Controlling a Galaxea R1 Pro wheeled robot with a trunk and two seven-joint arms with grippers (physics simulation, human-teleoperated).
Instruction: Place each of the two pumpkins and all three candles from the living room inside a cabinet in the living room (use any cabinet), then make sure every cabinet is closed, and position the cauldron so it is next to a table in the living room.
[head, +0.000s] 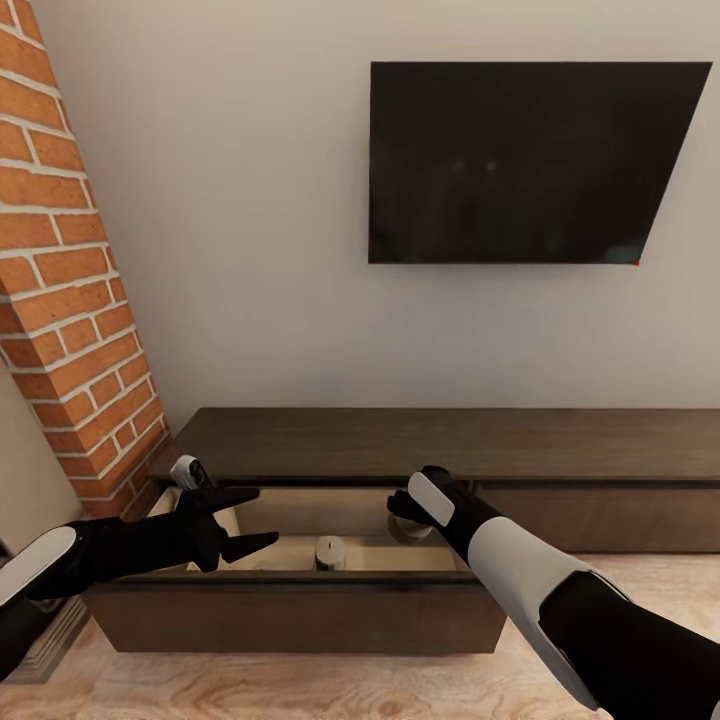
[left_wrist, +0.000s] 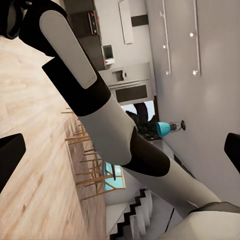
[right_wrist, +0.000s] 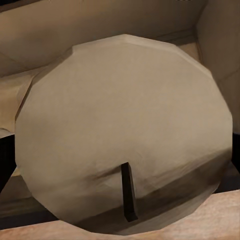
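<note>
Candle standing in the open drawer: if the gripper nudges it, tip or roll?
The candle is a short, squat cylinder standing upright on the floor of the cabinet drawer, so it probably slides rather than tips. Knocked over, its round side would likely roll. It looks rigid; the right wrist view shows a flat top with a thin wick.

Candle (head: 330, 552) in open cabinet (head: 440, 445) drawer

Left arm entering from the lower left of the head view, black forearm angled right and slightly up, left gripper (head: 238, 520) at left centre with its two dark fingers spread apart, nothing between them. Right arm coming in from the lower right corner, white and black segments rising toward the centre, right gripper (head: 412, 508) pointing away and down, fingertips hidden, so grip state unclear.
</note>
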